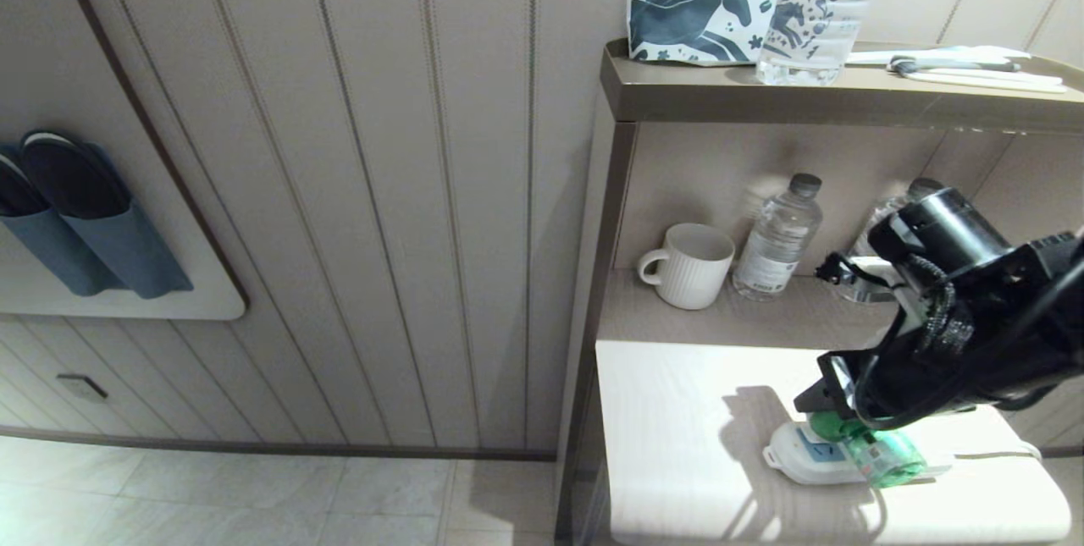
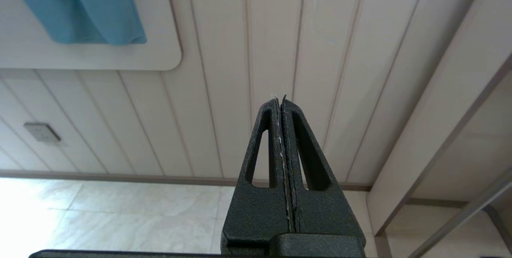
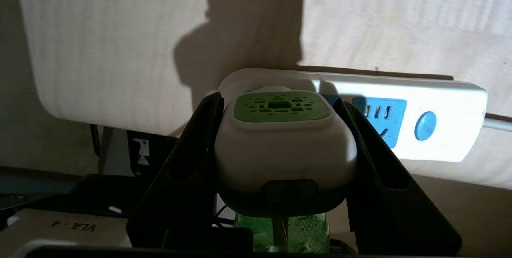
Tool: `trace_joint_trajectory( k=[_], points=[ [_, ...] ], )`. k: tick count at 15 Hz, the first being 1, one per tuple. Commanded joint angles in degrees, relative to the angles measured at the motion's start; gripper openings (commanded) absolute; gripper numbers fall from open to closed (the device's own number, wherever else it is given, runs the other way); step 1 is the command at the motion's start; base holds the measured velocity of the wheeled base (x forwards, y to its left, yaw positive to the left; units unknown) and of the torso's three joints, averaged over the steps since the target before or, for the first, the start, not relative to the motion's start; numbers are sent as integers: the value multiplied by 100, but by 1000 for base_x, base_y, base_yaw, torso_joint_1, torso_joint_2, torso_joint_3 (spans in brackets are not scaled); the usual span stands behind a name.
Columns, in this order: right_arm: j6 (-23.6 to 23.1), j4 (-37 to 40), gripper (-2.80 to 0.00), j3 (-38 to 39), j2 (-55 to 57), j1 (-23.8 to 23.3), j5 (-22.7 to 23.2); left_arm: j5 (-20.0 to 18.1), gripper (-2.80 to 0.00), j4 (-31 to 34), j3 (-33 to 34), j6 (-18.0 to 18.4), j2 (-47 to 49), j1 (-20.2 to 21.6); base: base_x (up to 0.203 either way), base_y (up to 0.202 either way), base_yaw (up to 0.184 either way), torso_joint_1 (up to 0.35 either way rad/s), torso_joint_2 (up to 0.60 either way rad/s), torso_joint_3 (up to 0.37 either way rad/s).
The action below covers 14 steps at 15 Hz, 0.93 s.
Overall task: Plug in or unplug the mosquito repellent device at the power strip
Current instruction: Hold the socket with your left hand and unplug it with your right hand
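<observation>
The right gripper [image 3: 280, 146] holds the mosquito repellent device [image 3: 282, 150], a small white plastic plug-in head with a perforated green cap and a translucent green liquid bottle beneath; its two black fingers [image 3: 188, 162] press against the device's left and right sides in the middle of the right wrist view. Just behind the device lies the power strip [image 3: 436, 126], a long flat white plastic bar with rounded ends, light-blue socket faces and a round blue button near its right end. Whether the device's prongs sit in a socket cannot be told from here.

In the head view the right gripper [image 1: 826, 398] and its black arm reach in from the right edge toward the lower right of the frame, where the green bottle of the device [image 1: 881, 453] shows over the power strip [image 1: 800, 453]. The strip rests on the pale wood-grain surface [image 1: 677, 444], with its white cord trailing to the right.

On the shelf behind, in the middle right of the frame, stand a white ribbed ceramic mug [image 1: 690, 265] and, just beside it, a clear plastic water bottle with a grey cap [image 1: 777, 241]. On the top ledge in the upper right sit a white pouch printed with a dark horse [image 1: 694, 8] and another clear water bottle [image 1: 821, 8] close to it.

The left gripper [image 2: 282, 106] appears only in its own wrist view, fingers pressed together and empty, pointing at the panelled wall and tiled floor.
</observation>
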Motion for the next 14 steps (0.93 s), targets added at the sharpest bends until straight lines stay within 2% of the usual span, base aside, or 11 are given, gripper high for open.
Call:
trace_joint_trajectory(
  k=[1,7,10,12,14],
  points=[
    [120,42,-280,-255,291,309,-2,-4,-280,6,0,0,7,1,0,0,0,0,0,0],
    [512,83,-280,-944,1039,1006,-299,4,-280,6,0,0,7,1,0,0,0,0,0,0],
    [695,445,-280,-1434,1258,1240,-301,26,-280,13,-85,-56,11,1,0,0,0,0,0,0],
    [725,508,-280,-1579,1320,1265,-301,10,-280,192,-851,-217,177,1,0,0,0,0,0,0],
    [725,516,-280,-1643,1329,1265,-306,-123,-280,399,-1603,-420,855,-2,0,0,0,0,0,0]
  ],
)
